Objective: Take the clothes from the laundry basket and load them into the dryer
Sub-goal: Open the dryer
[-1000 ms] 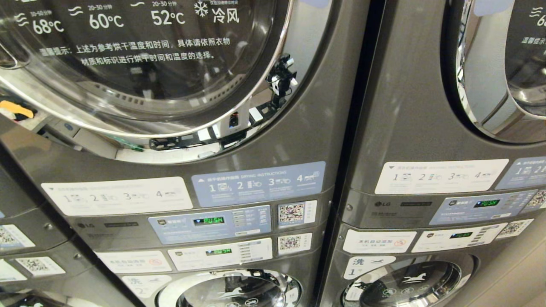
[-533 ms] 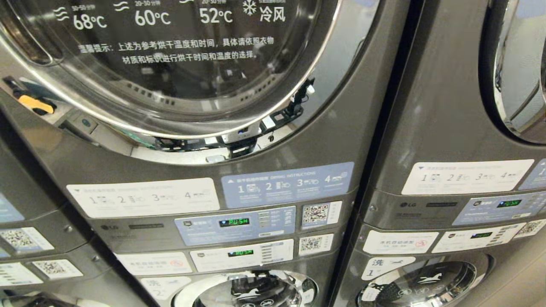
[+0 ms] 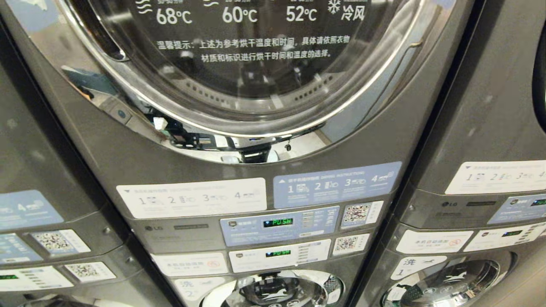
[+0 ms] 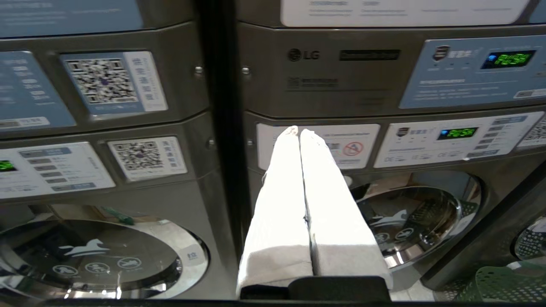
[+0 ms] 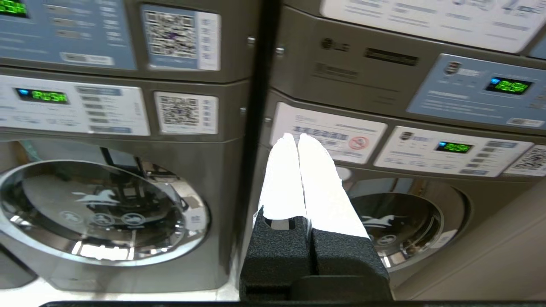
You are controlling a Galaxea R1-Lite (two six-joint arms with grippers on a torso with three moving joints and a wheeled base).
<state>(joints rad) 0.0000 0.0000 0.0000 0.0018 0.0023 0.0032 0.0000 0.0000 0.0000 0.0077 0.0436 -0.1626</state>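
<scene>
The dryer (image 3: 384, 140) fills the head view, a dark grey upper machine whose round glass door (image 3: 256, 76) with temperature labels is closed. A corner of the green lattice laundry basket (image 4: 499, 283) shows low on the floor in the left wrist view. The clothes are out of view. My left gripper (image 4: 298, 130) is shut and empty, its white-wrapped fingers (image 4: 281, 192) pointing at the lower control panels. My right gripper (image 5: 297, 136) is also shut and empty, pointing at the seam between two machines. Neither arm shows in the head view.
More stacked grey machines stand on both sides, left (image 3: 42, 170) and right (image 3: 490, 128). Lower washers with round chrome doors (image 5: 102, 209) sit under the control panels (image 3: 279, 224). A strip of pale floor (image 5: 25, 294) runs along the machines' feet.
The whole head view has shifted: the machines slide to the right in the picture, so the camera has moved. The dryer door now sits more centrally.
</scene>
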